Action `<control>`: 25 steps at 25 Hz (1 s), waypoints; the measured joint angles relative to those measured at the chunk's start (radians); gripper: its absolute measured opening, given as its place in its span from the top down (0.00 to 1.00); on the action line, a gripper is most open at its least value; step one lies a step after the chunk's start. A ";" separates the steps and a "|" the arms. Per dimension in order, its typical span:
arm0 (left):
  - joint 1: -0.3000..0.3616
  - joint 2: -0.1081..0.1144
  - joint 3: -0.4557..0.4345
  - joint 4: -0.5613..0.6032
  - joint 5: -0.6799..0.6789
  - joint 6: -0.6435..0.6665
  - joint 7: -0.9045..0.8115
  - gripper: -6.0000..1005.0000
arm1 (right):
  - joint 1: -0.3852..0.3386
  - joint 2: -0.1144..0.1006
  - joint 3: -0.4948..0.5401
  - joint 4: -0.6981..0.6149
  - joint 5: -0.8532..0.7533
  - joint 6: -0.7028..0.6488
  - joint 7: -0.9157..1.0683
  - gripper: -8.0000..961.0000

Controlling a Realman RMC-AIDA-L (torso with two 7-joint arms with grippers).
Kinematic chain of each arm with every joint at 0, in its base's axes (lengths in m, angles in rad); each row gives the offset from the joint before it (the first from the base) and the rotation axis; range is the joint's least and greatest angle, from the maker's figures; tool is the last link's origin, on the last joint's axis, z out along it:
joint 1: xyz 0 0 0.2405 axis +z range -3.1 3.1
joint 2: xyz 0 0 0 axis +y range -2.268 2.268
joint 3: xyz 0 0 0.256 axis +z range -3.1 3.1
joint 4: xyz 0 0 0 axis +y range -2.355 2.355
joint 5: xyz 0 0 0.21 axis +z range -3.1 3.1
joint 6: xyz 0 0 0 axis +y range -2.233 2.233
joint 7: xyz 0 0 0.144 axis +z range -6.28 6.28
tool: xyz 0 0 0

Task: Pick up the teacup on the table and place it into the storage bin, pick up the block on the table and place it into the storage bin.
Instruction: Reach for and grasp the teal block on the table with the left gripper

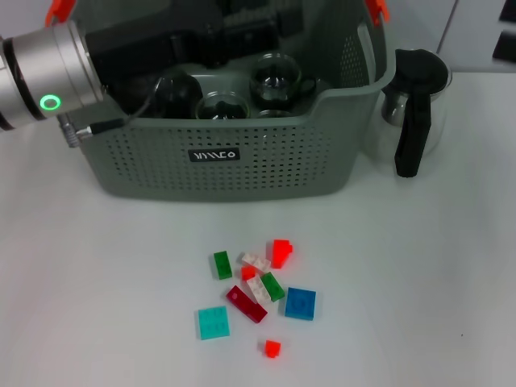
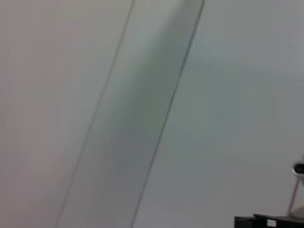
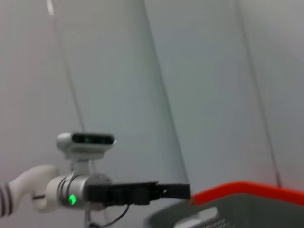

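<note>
Several blocks [image 1: 256, 292] lie loose on the table [image 1: 97, 290]; glass teacups [image 1: 274, 81] already sit inside the storage bin [image 1: 242, 157].
Left end effector [image 1: 242, 32] reaches over the bin, fingers open; blocks lie forward of and below it, beyond the bin's front wall.

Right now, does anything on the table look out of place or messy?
The blocks lie in a loose heap before the storage bin, some overlapping. The left gripper reaches over the bin, where glass cups stand upright. Nothing is spilled.
</note>
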 joint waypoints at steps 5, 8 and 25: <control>-0.018 0.041 -0.014 0.001 0.089 0.104 -0.065 0.12 | 0.001 -0.017 -0.089 -0.036 -0.049 -0.058 0.042 0.07; -0.020 0.058 -0.042 0.006 0.151 0.211 -0.091 0.12 | 0.001 -0.005 -0.141 -0.082 -0.086 -0.079 0.077 0.07; 0.021 0.051 -0.086 0.026 0.448 0.415 -0.075 0.12 | 0.037 0.007 -0.282 -0.140 -0.234 -0.087 0.193 0.07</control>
